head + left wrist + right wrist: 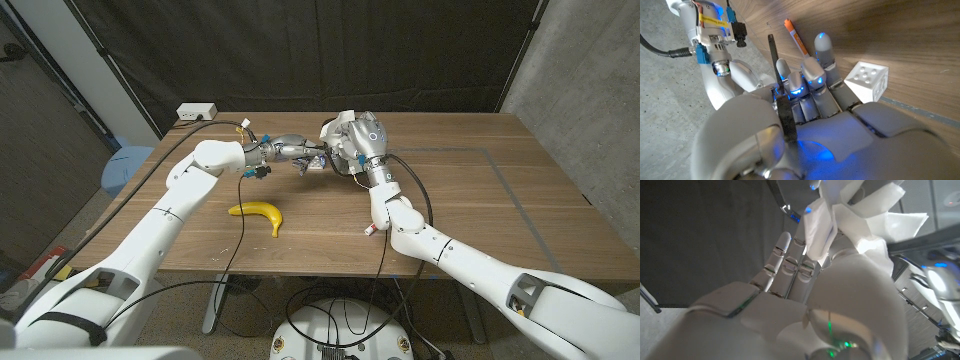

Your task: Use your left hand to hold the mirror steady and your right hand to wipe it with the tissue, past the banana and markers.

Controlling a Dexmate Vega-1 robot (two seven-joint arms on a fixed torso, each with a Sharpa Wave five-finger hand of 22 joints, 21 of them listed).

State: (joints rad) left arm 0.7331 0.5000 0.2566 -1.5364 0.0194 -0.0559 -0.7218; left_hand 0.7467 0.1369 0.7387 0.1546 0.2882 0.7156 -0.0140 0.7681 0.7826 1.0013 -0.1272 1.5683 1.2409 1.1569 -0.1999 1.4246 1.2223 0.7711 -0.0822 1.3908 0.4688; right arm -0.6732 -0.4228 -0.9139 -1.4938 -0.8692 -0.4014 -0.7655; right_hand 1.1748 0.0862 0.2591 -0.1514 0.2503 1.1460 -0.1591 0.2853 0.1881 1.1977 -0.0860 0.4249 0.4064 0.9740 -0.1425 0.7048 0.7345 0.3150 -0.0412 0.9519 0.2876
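Mirror [781, 95] is up off the table near the far middle, edge-on in the left wrist view as a thin dark plate. Left hand [290, 148] is clamped on it, fingers [810, 75] along one face and the thumb side on the other. Right hand [352, 140] sits just beside it, closed on the tissue [860, 217], which bunches white out past the fingers [785, 255]. The two hands meet over the table; whether the tissue is actually on the glass I can't tell from here.

Looks like mid-wipe. To do it well, I'd say:
- keep the left grip firm and low on the rim, so the right hand has open glass to cover
- press lightly; push too hard and the plate twists in the left grip
- stroke across the face in overlapping passes, tissue pad leading, not bare fingertips
- keep the wad from slipping out of the hand

Further out: banana [258, 214] lies on the near-left of the table, well apart from both hands. Orange marker [796, 37] lies on the wood beyond the left fingers, white die [869, 80] beside them. Another small marker [369, 230] sits by the right forearm.

Writing: none readable. Die shows pips only; marker print too small.
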